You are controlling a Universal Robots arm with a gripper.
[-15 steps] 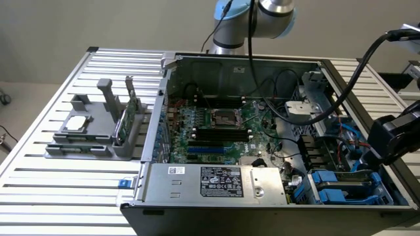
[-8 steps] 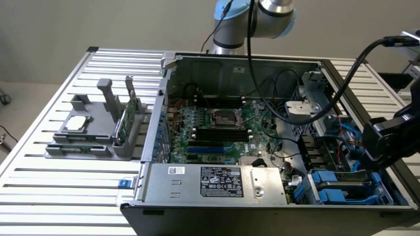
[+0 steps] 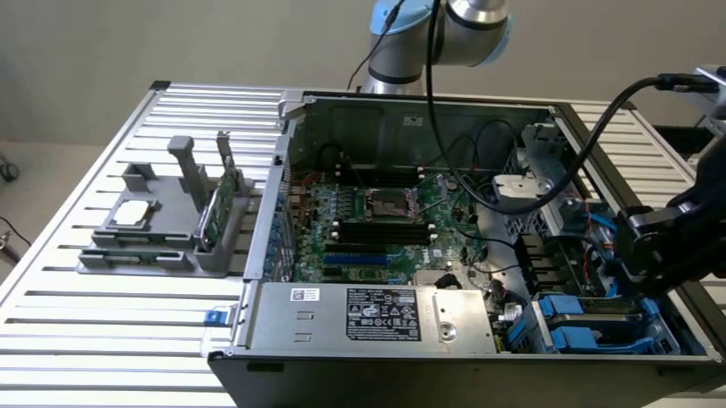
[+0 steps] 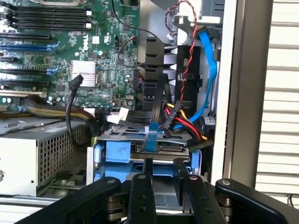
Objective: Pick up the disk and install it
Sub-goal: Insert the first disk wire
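On the exterior view's left, a grey holder (image 3: 159, 234) sits on the slatted table (image 3: 68, 340); it carries a small silver chip (image 3: 133, 212) and a thin green card (image 3: 216, 211) standing on edge; neither one is the disk; in the middle lies the open computer case (image 3: 420, 104), with the green main board (image 3: 380, 217) inside and the big grey power box (image 3: 375, 314) along its near wall; at the case's corner on the exterior view's right are the drive slots, and there the disk (image 3: 584, 314) lies flat with its blue frame round it, tucked low among red, yellow and blue wires (image 4: 187, 121); the black end effector (image 4: 163, 163) hangs just over one end of it, very near; I cannot tell if it is gripping the disk or has let go; I think the disk is a hard metal box, heavy for how small it looks, and it will not bend; its flat faces look smooth and likely slippery, and the parts inside could break from a bump, so it wants a gentle, steady hold; the best place to hold it seems to be the two long sides, on the blue plastic frame, which should grip better than bare metal; the end with the plug strip is no place to squeeze, and the wires close by could catch on it.
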